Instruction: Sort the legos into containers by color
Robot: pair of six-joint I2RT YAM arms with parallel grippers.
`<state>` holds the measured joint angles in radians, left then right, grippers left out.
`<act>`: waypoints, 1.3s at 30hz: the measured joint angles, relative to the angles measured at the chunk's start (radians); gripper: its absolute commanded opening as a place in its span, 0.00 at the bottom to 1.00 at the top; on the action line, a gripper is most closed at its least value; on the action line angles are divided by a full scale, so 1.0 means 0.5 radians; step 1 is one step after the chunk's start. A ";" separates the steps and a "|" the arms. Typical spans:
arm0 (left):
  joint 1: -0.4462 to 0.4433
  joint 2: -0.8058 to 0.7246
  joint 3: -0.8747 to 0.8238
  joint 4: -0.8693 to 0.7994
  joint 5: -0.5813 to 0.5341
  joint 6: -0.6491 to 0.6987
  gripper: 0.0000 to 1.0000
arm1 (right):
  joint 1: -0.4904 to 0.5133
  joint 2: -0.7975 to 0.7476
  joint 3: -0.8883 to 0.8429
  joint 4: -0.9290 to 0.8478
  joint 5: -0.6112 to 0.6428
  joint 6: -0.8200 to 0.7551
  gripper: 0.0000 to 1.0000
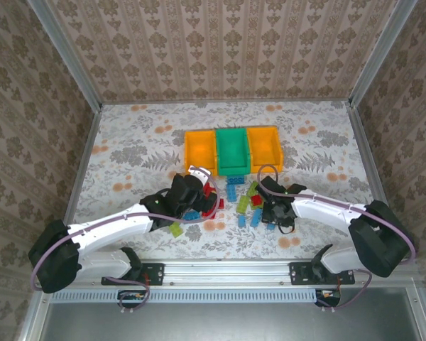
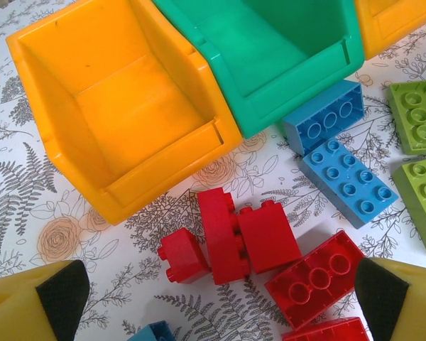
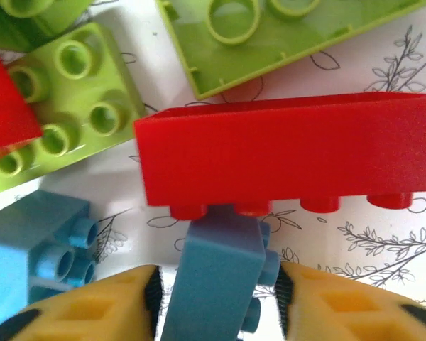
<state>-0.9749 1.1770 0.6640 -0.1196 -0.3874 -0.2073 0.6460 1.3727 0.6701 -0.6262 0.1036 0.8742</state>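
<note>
Right fingers [image 3: 341, 312] close around a small blue plastic brick [image 3: 213, 277] on the floral surface [image 1: 128, 149] (a long red plastic brick [image 3: 291, 149] alongside); left fingers [image 2: 28, 312] gape above small red plastic bricks [image 2: 227, 234] near an orange-yellow plastic bin [image 2: 57, 106].

I can read no lettering, number or brand anywhere: the studs on the legos [image 2: 348, 177] are too blurred to tell, the containers [image 2: 57, 117] have plain walls, and the surface [image 2: 21, 177] carries only a flower print
</note>
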 measured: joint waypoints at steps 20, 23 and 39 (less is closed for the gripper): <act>-0.014 0.014 0.067 -0.001 -0.133 0.058 1.00 | -0.068 -0.025 0.981 0.032 0.067 -0.416 0.20; -0.015 0.018 0.067 -0.017 -0.132 0.058 1.00 | -0.162 0.316 1.217 0.199 -0.036 -0.539 0.20; -0.039 -0.175 0.015 -0.143 -0.142 0.054 1.00 | -0.292 1.472 2.113 0.123 -0.117 -0.761 0.39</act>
<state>-0.9943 1.0897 0.6716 -0.1913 -0.4583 -0.1802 0.4999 2.1090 1.7267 -0.5648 0.0448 0.4938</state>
